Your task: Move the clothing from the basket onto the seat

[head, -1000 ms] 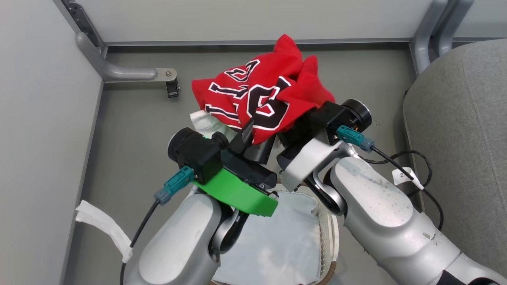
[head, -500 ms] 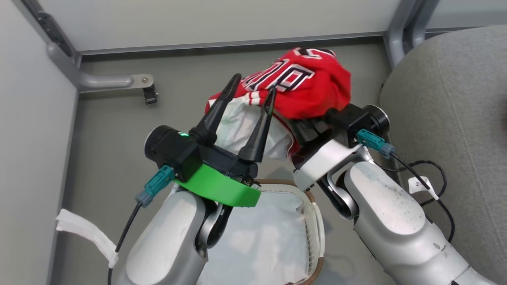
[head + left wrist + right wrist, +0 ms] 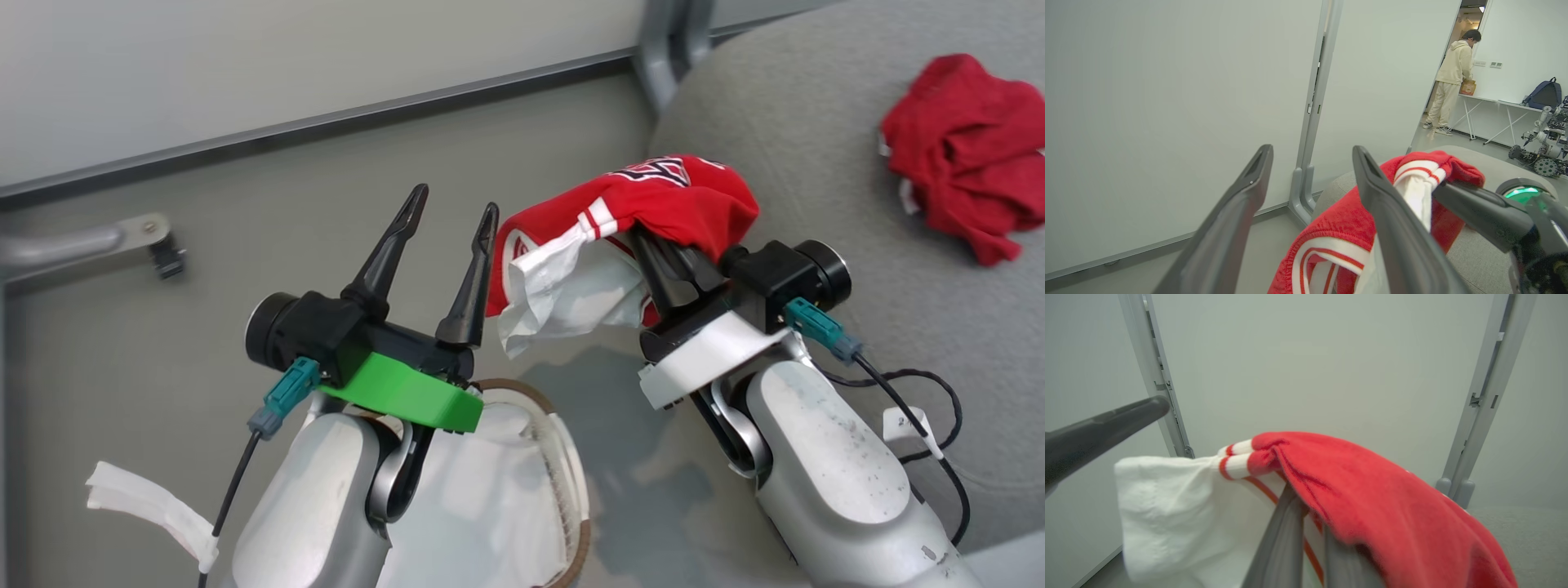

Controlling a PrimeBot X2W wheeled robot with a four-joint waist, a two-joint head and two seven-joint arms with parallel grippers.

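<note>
- R gripper: fingers pressed together, pinching red jersey w/ white garment bunched in same hold; draped over fingertips, hanging off toward the L arm.
- Held bundle in the air over floor, near seat edge, beyond basket rim in head view.
- L gripper: fingers spread, nothing between; one tip just beside the jersey's striped trim, touching or not can't tell.
- Second red jersey crumpled on seat, well apart from held one.
- Basket at bottom of head view, btw. both forearms; white liner sheet inside.
- Left wrist view: person standing at table in far room, backpack on it.
</note>
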